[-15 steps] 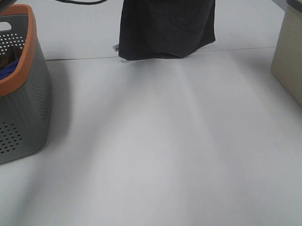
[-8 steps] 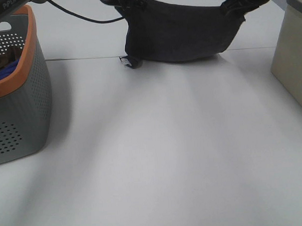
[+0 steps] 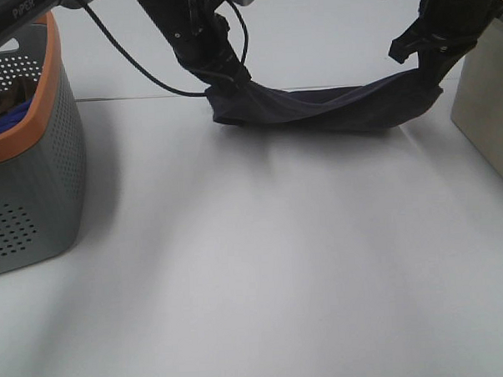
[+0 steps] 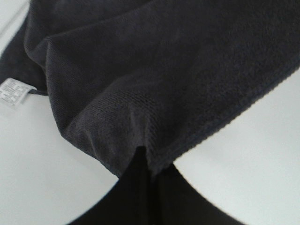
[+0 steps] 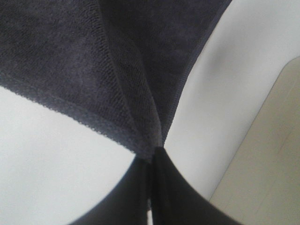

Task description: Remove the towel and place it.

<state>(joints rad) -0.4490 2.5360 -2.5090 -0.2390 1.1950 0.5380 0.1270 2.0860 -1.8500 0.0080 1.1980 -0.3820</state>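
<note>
The dark navy-charcoal towel (image 3: 331,106) hangs stretched between my two grippers at the far middle of the white table (image 3: 263,263), its sagging middle resting on the surface. My left gripper (image 3: 227,79) is shut on the towel's left corner. My right gripper (image 3: 433,74) is shut on its right corner. In the left wrist view the towel (image 4: 150,70) fills the upper part of the frame, pinched between the closed fingers (image 4: 145,161), with its small white tag (image 4: 11,92) showing. In the right wrist view the towel (image 5: 93,61) is pinched the same way at the fingertips (image 5: 152,157).
A grey perforated basket with an orange rim (image 3: 34,173) stands at the left edge, holding bright blue and brown cloth. A beige bin (image 3: 486,103) stands at the right edge, also in the right wrist view (image 5: 262,168). A black cable (image 3: 133,64) trails behind the left arm.
Both grippers have come down and spread apart with the towel. It hung as a tall drape a second ago and now lies low and stretched, its middle touching the table.
</note>
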